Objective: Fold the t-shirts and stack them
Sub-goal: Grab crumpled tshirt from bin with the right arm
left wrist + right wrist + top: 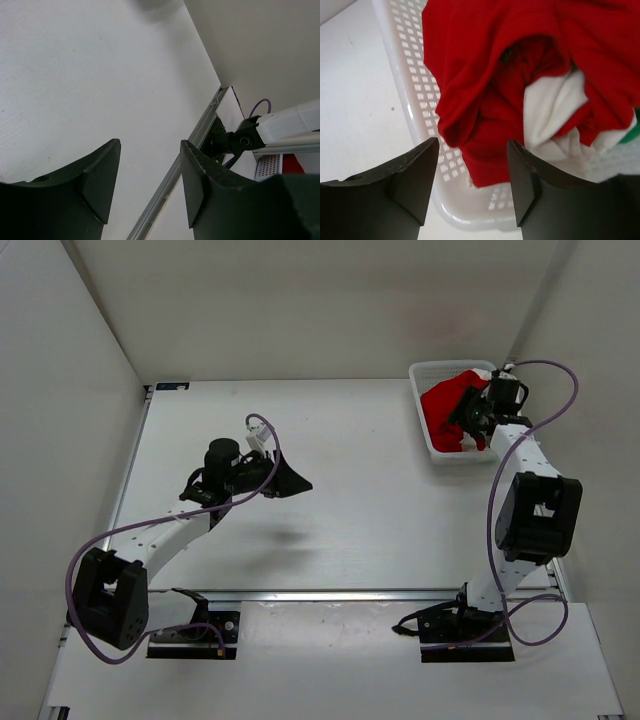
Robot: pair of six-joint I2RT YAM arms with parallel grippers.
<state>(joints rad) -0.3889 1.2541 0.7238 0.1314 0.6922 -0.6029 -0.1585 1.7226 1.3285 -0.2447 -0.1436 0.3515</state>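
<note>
Right gripper [471, 167] hangs over the white mesh basket [414, 75], jaws spread, nothing held. The red t-shirt [480, 85] lies bunched on top of the pile. One thick fold of it runs straight down into the gap between the two fingers, closer to the left finger than the right. The fold's low end drapes onto the basket's near wall, just ahead of the fingertips. The white t-shirt [550, 115] is tucked under the red, ahead of and beyond the right finger. Only a sliver of the green t-shirt [632, 134] shows, far out past the right finger at the frame edge.

The open jaws lined up on the red fold read as a setup for a pinch: red is topmost, so it's the sensible first pull. I can't be sure from the wrist view whether the fingertips already touch cloth; probably just above it.

Left gripper [150, 150] is also open and empty, with only bare table [75, 75] and a metal rail between its fingers. It is held raised over the middle of the table, well apart from the basket, likely parked to leave a laying-out spot free and ready to take a corner.

All three shirts are in the basket, none folded, so the task is at its start. Risk: the red fold may drag the white shirt out with it.
</note>
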